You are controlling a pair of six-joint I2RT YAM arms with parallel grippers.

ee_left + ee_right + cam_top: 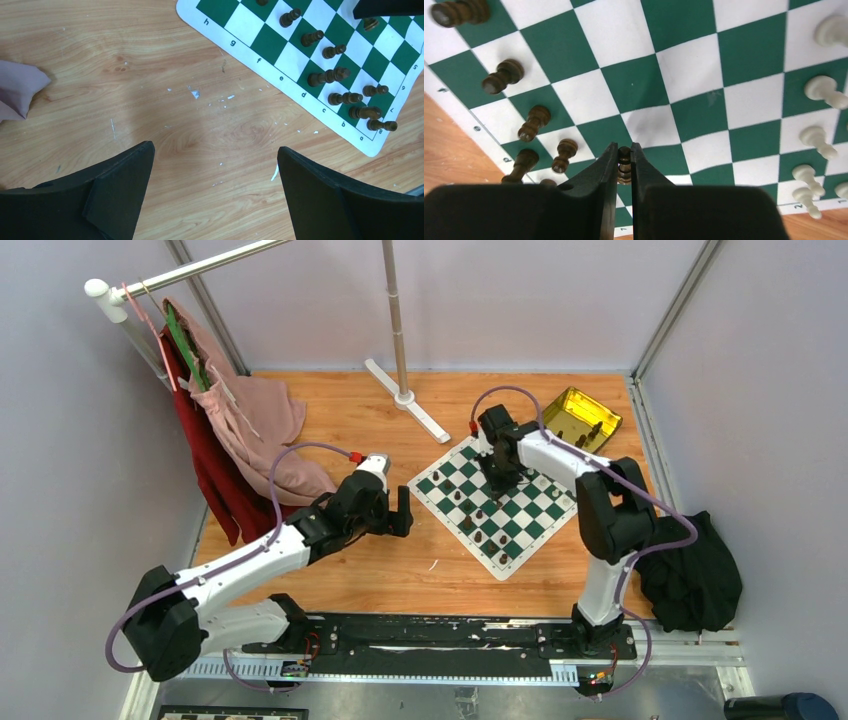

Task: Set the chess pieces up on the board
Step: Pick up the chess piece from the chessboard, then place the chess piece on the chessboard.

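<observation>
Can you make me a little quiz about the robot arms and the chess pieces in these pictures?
1. True or false: the left pincer grips a chess piece.
2. The piece squeezed in the right pincer is: A white, B dark brown, C gold.
3. Fill in: the right pincer hangs over the green and white ____.
Key: 1 false, it is open, holding nothing, over the wooden table. 2 B. 3 board.
</observation>
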